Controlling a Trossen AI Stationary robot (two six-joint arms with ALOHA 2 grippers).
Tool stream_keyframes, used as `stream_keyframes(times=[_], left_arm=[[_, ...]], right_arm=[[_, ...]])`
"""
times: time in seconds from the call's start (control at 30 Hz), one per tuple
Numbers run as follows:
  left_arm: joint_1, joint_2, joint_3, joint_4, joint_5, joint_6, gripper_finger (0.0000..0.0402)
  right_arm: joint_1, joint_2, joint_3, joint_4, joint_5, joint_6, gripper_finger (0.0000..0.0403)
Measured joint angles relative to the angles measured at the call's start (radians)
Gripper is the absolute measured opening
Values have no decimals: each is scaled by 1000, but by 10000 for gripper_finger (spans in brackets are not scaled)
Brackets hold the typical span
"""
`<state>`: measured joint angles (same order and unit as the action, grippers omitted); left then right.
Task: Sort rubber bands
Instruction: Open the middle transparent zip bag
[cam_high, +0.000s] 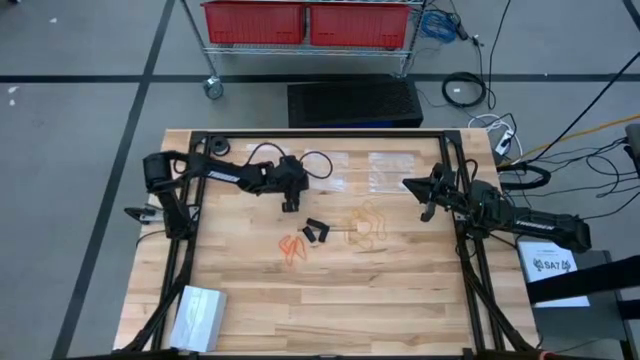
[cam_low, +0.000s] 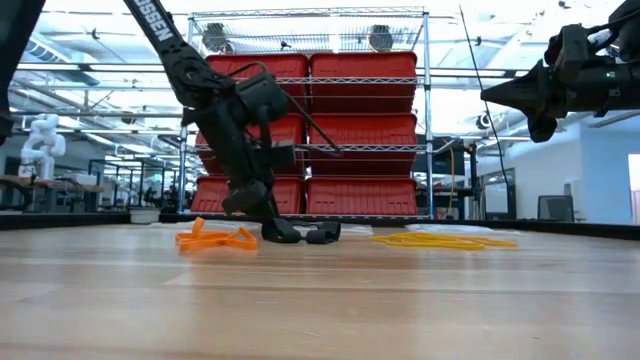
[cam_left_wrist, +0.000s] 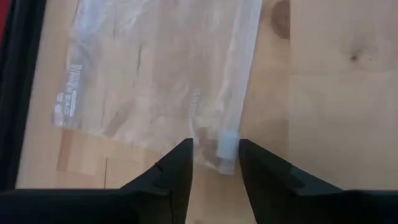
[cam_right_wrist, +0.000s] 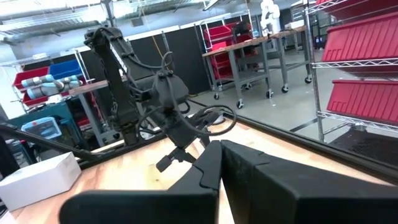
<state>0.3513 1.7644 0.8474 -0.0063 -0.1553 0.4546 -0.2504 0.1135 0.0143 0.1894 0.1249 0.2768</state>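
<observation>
Three small heaps of rubber bands lie mid-table: orange (cam_high: 292, 247), black (cam_high: 315, 231) and pale yellow (cam_high: 368, 226). In the low view they sit in a row: orange (cam_low: 215, 238), black (cam_low: 303, 235), yellow (cam_low: 442, 240). My left gripper (cam_high: 291, 203) reaches in from the left, tipped down, just beyond the black bands and low over the wood (cam_low: 268, 222). It is open (cam_left_wrist: 215, 144), with the near corner of a clear plastic bag (cam_left_wrist: 155, 81) showing between its fingertips. My right gripper (cam_high: 423, 201) hangs shut above the table's right side (cam_low: 500, 96), holding nothing (cam_right_wrist: 216, 149). My left gripper's open fingers (cam_left_wrist: 180, 163) stand on either side of the clear bag's near corner (cam_left_wrist: 219, 157), slanting down at it from the table's left. I cannot tell whether they touch it. The bag lies flat on the wood.
Three clear bags (cam_high: 345, 168) (cam_high: 392, 165) lie flat near the far edge. A white box (cam_high: 196, 316) sits at the near left corner. Black frame rails (cam_high: 186, 250) run along the table's sides. Red bins (cam_high: 305, 22) stand on a shelf beyond the far edge.
</observation>
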Motion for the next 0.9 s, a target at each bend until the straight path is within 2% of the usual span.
stream_keyframes(times=[0.2,0.5,0.7,0.9], left_arm=[[4,21,2,2,40,4,107],[3,16,23,-19,44,23,7],[-6,-9,116,-101,53,-2,9],[-24,-49,203,-210,83,-6,5]], right_arm=[[0,0,0,0,0,0,0],[0,0,0,54,1,21,0],[0,0,0,191,1,1,0],[0,8,0,174,1,-50,0]])
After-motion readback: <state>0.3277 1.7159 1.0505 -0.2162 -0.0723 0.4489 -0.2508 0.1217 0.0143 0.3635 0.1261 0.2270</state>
